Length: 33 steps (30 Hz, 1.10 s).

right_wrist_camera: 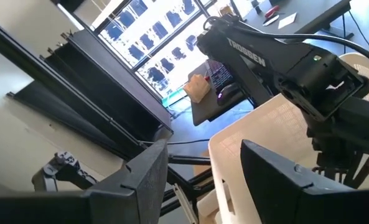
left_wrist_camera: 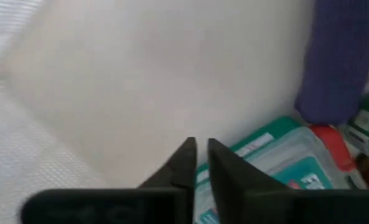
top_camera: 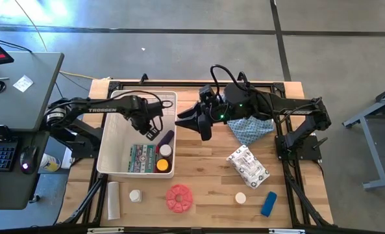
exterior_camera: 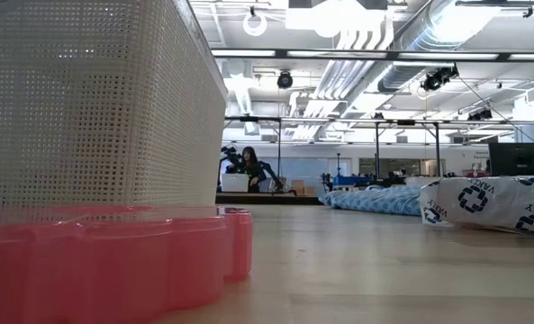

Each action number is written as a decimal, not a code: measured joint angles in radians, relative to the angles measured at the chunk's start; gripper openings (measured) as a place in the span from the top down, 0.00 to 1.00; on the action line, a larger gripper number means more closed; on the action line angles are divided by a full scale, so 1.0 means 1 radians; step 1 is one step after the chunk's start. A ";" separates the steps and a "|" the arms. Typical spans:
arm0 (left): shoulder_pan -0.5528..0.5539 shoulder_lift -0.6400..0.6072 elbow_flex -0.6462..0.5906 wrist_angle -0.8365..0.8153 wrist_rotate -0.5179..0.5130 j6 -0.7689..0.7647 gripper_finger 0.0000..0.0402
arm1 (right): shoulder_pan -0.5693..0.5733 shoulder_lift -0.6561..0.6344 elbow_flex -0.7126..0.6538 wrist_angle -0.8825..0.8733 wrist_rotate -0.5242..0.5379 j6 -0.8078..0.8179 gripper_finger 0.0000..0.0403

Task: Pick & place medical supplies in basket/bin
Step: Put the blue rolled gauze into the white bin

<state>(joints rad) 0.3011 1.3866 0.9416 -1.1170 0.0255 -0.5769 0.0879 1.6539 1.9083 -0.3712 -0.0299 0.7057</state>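
The white slotted bin (top_camera: pixel 114 140) stands at the table's left; its wall fills the left part of the low view (exterior_camera: pixel 86 99). Inside lie a green-white packet (top_camera: pixel 140 159), a purple cylinder (top_camera: pixel 167 138), a white-capped jar (top_camera: pixel 165 150) and a yellow-capped bottle (top_camera: pixel 161 165). My left gripper (top_camera: pixel 152 133) points down inside the bin, shut with nothing between its fingers (left_wrist_camera: pixel 201 155), above the packet (left_wrist_camera: pixel 277 158) and beside the purple cylinder (left_wrist_camera: pixel 343 62). My right gripper (top_camera: pixel 202 123) is raised beside the bin's right wall, open and holding nothing (right_wrist_camera: pixel 203 168).
On the table lie a red disc (top_camera: pixel 178 198), a white tube (top_camera: pixel 113 199), a white-capped jar (top_camera: pixel 135 195), a white cap (top_camera: pixel 241 197), a blue cylinder (top_camera: pixel 269 203), a white printed packet (top_camera: pixel 248 166) and a blue patterned cloth (top_camera: pixel 250 129). A grey desk (top_camera: pixel 23 91) stands left.
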 joint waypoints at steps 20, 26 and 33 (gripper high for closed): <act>0.000 0.138 -0.032 0.175 0.201 0.217 0.84 | 0.006 0.000 0.000 -0.044 0.080 0.012 0.52; 0.000 0.138 -0.032 0.185 0.201 0.233 0.94 | 0.006 0.000 0.000 -0.081 0.130 0.010 0.52; 0.000 0.138 -0.032 0.104 0.192 0.233 0.86 | 0.014 -0.002 0.000 -0.142 0.118 -0.005 0.52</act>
<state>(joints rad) 0.3009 1.5242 0.9092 -1.0130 0.2173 -0.3435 0.1017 1.6523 1.9083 -0.5136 0.0880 0.7011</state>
